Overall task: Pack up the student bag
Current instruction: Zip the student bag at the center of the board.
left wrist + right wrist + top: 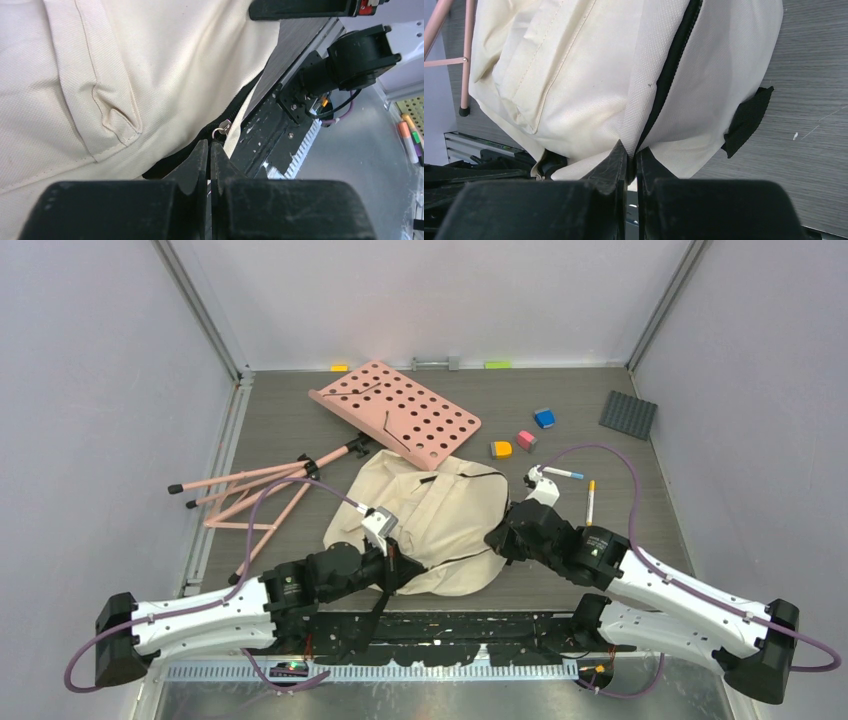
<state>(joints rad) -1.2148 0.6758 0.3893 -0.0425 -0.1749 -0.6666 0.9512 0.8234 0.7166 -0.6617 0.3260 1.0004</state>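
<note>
The student bag, cream fabric with a black zipper, lies flat in the middle of the table. My left gripper is at its near edge. In the left wrist view, this gripper is shut, its tips right at the metal zipper pull on the bag; the pull tab seems pinched between them. My right gripper is at the bag's near right edge. In the right wrist view, this gripper is shut on the bag fabric beside the black zipper line.
A pink perforated board lies behind the bag, with a pink folded stand to the left. Orange, pink and blue blocks, two pens and a dark grey mat lie to the right.
</note>
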